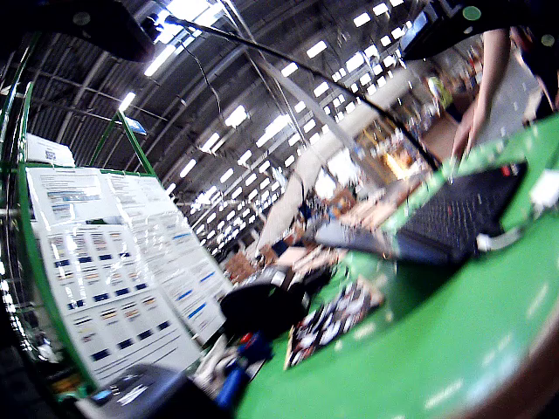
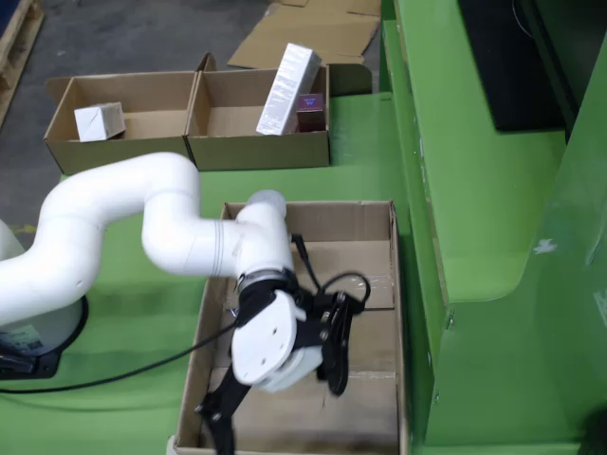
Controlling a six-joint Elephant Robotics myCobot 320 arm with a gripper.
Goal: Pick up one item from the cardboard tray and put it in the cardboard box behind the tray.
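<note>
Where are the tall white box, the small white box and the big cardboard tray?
tall white box (image 2: pixel 287 78): view from above, its long front face.
small white box (image 2: pixel 100 120): view from above, its side.
cardboard tray (image 2: pixel 337 219): view from above, its back wall.

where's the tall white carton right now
In the view from above, the tall white carton leans upright in the right-hand cardboard box behind the tray, next to a small dark red box on its right.

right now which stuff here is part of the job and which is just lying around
Job:
- tool
- cardboard tray
- right cardboard box

Lying about:
- left box with small white carton
- flattened cardboard
- laptop
- printed sheets
</note>
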